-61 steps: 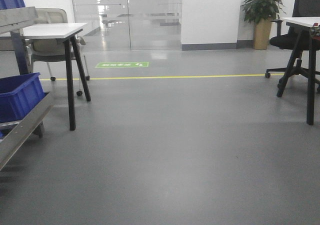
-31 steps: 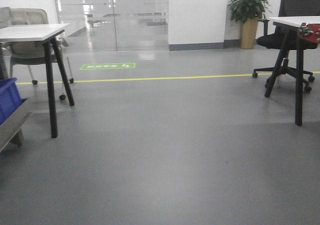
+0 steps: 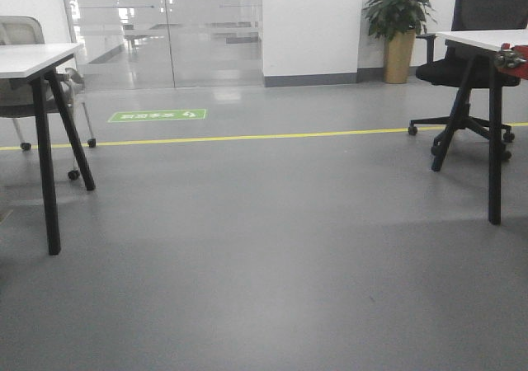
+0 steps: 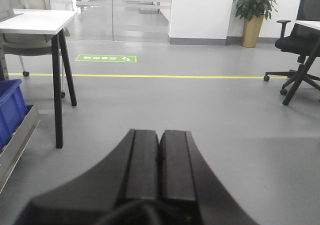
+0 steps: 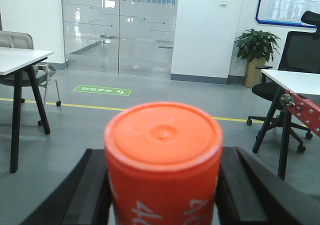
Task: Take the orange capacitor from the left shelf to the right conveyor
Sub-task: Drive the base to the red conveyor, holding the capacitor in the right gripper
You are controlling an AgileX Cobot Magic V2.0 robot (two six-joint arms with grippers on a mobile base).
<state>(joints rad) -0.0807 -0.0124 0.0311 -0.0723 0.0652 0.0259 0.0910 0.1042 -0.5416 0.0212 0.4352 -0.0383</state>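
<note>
- The right gripper clamps the orange capacitor upright between its black fingers, with the flat top facing the camera.
- The left gripper holds nothing, and its two pads are pressed together.
- Low at the left of the left wrist view, a blue bin sits on the left shelf.
- The right conveyor shows only its red bolted edge, near a white table.
- Farther off are a yellow floor line, a green floor sign and a potted plant.
</note>
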